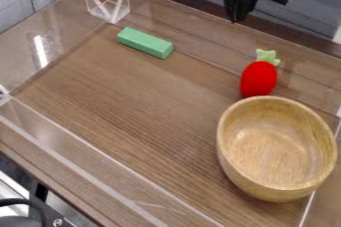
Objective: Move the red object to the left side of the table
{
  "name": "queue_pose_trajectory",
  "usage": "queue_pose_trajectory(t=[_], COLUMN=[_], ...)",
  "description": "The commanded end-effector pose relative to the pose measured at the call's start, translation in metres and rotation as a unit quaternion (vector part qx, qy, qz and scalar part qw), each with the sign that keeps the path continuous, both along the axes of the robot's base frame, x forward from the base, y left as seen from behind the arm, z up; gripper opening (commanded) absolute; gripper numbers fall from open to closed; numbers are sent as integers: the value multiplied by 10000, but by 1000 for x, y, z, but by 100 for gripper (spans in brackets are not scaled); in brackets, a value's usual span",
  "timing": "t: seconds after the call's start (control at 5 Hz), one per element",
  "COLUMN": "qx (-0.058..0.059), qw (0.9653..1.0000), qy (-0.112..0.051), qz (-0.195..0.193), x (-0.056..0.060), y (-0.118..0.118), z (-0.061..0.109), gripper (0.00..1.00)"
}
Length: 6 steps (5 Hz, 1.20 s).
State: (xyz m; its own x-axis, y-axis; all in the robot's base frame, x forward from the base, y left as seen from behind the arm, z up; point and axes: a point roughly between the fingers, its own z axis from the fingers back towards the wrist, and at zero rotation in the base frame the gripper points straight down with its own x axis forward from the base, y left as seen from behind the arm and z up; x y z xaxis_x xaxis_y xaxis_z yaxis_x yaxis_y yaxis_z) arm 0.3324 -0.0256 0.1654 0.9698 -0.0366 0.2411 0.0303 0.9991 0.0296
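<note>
- Red strawberry-shaped toy (258, 80) with a green leafy top (268, 59), lying on the wood-grain bench (127, 121) toward the right of the view, just beyond the bowl.
- It will probably handle as a light, firm plastic piece, hard to break; its rounded, smooth-looking body could roll or slip from a shallow pinch.
- Best hold, I judge: across the widest part of the red body, fingers low on both flanks, rather than by the leaves.
- Dark end effector (237, 18) at the top of the view, clenched, holding nothing, apart from the toy; it would need to open before grasping.
- Round wooden bowl (320, 136) at lower right, upright, its bare inner floor visible; the toy sits outside, close to its rim.
</note>
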Motion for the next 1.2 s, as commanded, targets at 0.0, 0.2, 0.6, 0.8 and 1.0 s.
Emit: queue_pose_trajectory(t=[0.0,0.2,0.6,0.8,1.0], qx=[-47,-51,-65,-55,-63], qw=[9997,9991,9976,9952,9931], qy=[-178,-62,218,348,426], qz=[-182,-422,-649,-911,-1091], x=[4,9,12,14,23], y=[-3,-11,-38,-47,-49], z=[4,-11,-56,-72,-96], gripper=[100,100,100,100,100])
